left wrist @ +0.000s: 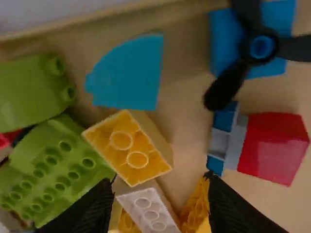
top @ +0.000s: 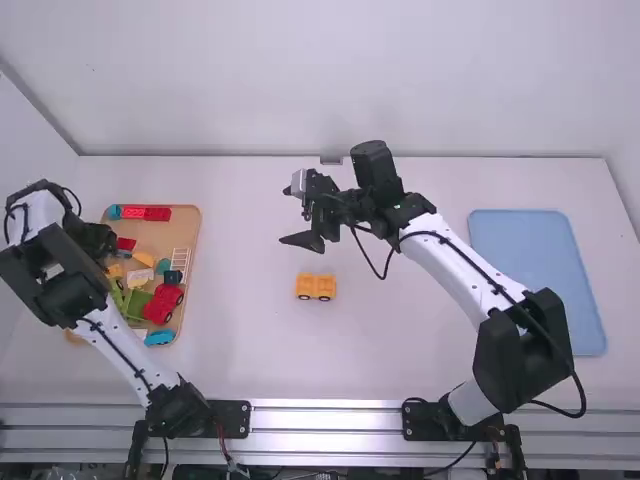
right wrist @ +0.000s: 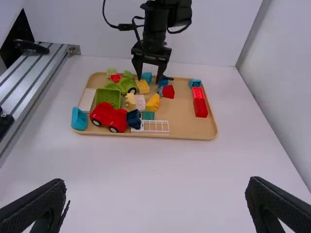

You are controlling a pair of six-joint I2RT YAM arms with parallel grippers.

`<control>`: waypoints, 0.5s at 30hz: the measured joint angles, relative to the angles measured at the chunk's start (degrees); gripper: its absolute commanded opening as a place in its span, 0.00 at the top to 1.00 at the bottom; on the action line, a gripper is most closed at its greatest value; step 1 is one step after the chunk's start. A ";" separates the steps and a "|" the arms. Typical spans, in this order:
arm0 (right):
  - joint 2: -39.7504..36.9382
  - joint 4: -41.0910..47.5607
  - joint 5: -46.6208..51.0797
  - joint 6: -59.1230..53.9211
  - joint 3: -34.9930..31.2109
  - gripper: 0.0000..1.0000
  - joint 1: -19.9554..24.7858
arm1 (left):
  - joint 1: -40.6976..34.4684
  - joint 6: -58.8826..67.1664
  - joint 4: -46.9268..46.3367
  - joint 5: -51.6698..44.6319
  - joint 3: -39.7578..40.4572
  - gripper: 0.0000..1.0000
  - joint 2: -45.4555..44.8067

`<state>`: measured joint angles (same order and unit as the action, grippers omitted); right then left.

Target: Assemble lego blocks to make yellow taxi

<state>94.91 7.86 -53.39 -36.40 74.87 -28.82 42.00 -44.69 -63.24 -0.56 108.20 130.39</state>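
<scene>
poised low over the wooden tray (right wrist: 187, 127), with the left gripper (left wrist: 161, 183) spread apart and seemingly empty, likely to leave room for straddling the yellow two-stud block (left wrist: 137, 151). needs care in closing, with the white block (left wrist: 148, 206) crowded right against that target and the green pieces (left wrist: 58, 170) just beside; could pinch or drag a neighbour. farther out, near the same cluster, leaves the red block (left wrist: 272, 148) alone, probably because of its wrong colour for a taxi.

beyond the tray, out on the table (top: 250, 350), stands upright on wheels: the yellow car base (top: 316, 287), set well apart from the loose parts, presumably for clear building space. hangs near it, with the right gripper (right wrist: 156, 183) wide open and empty, aimed toward the tray; perhaps kept back to spare the other arm a collision, yet close enough to steady the base later.
</scene>
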 measured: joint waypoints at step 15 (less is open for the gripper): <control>0.00 0.02 1.51 0.11 0.00 0.01 0.00 | 0.00 -18.16 -0.96 1.25 0.00 0.48 0.00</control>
<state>94.91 7.88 -51.88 -36.29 74.87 -28.82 42.00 -62.85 -64.20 0.69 108.20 130.39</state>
